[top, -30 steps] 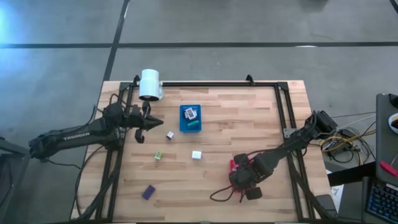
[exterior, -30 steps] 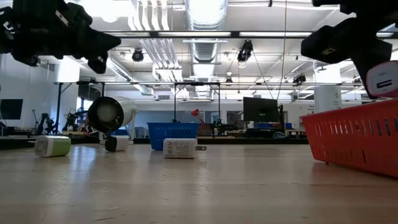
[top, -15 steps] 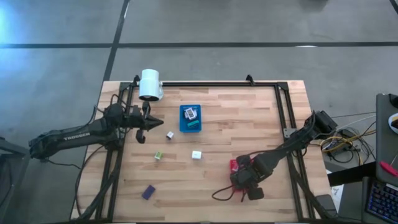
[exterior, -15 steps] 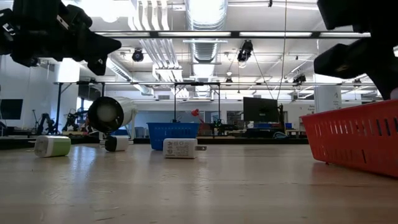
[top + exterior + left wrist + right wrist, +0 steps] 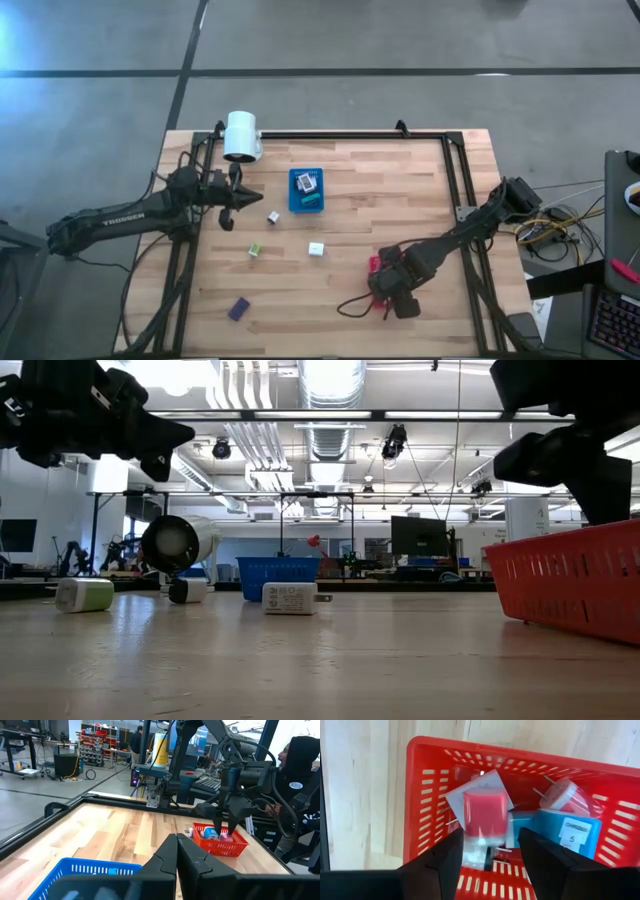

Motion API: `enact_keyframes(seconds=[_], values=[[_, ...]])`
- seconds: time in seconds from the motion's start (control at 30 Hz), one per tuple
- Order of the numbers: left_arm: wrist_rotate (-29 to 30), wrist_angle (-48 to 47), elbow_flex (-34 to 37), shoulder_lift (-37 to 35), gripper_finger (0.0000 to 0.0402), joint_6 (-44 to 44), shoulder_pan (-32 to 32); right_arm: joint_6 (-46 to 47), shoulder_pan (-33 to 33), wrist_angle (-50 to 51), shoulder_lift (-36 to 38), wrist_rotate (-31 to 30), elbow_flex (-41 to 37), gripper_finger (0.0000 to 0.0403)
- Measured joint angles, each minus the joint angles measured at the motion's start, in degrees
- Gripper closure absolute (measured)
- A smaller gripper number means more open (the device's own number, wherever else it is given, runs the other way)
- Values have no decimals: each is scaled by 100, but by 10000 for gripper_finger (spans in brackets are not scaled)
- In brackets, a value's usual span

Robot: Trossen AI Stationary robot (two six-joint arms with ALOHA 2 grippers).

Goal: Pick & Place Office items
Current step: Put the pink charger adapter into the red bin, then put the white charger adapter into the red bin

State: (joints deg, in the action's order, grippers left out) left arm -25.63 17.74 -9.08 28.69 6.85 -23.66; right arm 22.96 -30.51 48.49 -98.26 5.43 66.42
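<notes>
office items [image 5: 485, 812], blocky plastic, fill the slotted red tray [image 5: 427, 785] under the right gripper's [image 5: 490, 851] parted fingers.

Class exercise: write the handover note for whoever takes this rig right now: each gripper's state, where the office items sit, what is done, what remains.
Right gripper: open, empty, over the red tray, which holds pink, white and blue items.
Left gripper: shut, idle beside the blue tray, which holds a few items.
Left on the table: white charger, green-white block, small cube, purple piece, small white item beside the red tray.

Two trays: blue tray [image 5: 306, 190], red tray [image 5: 510, 820]; five loose items on table [image 5: 350, 250]
</notes>
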Motion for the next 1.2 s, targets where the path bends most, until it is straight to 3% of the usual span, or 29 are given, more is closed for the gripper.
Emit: enact_keyframes(seconds=[0.33,0.7,0.93,1.2], values=[[0,-70,0,0,396,-63,4,-764,20,-5,348,7,174,227],[13,-86,0,35,396,-240,2,-2728,618,-1675,2247,-609,-142,321],[11,-98,0,44,396,-240,2,-2993,1433,-3098,3943,-598,-1176,370],[3,-107,0,44,396,-346,0,-2792,2792,-4163,5897,-444,-2854,394]])
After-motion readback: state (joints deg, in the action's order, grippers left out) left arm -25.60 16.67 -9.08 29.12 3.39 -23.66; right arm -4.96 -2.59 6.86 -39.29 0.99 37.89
